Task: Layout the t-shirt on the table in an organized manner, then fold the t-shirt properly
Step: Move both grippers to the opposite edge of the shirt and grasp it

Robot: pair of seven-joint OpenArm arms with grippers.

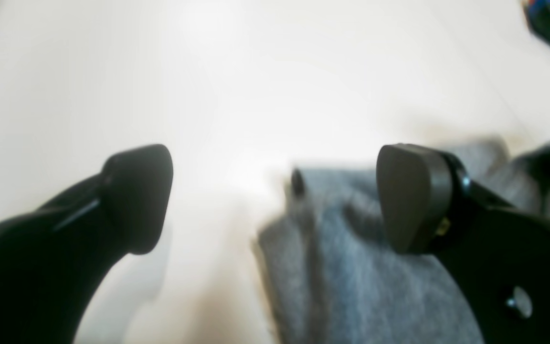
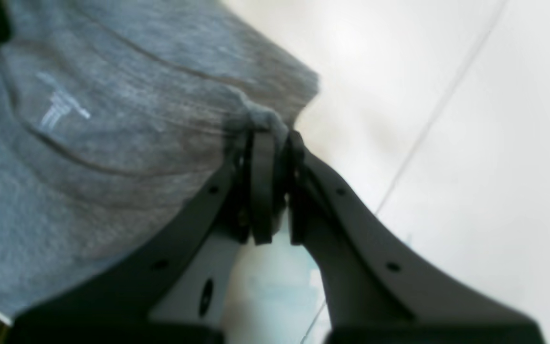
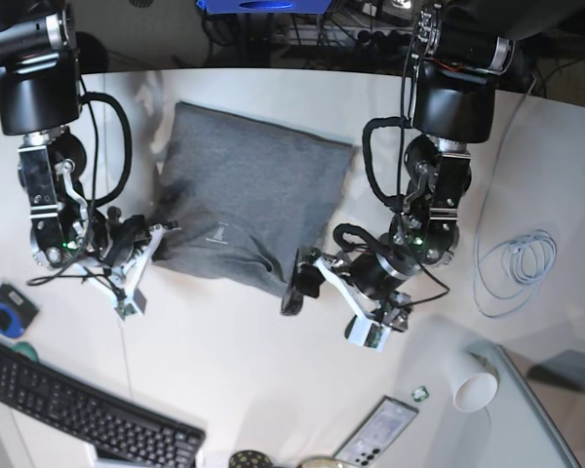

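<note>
Item: t-shirt (image 3: 244,200), heather-grey, lying on the table (image 3: 234,361) as a compact folded rectangle between the two grippers, printed neck label facing up.

Left gripper (image 1: 275,196): jaws wide apart, holding nothing; the shirt's near corner lies just beyond and under its right finger (image 1: 411,196), bare tabletop under the other.

Right gripper (image 2: 272,184): jaws pressed together, clamped on a small bunched tuck of the shirt's edge; the rest of the cloth spreads to its left.

Progress, as judged: layout done and most folds apparently made; one side released, the other corner not yet let go. Final squaring and withdrawal remain.

Obscured: both wrist views blurred; fold layers and sleeves not distinguishable; the shirt's corner nearest the left gripper is hidden in the base view.
</note>
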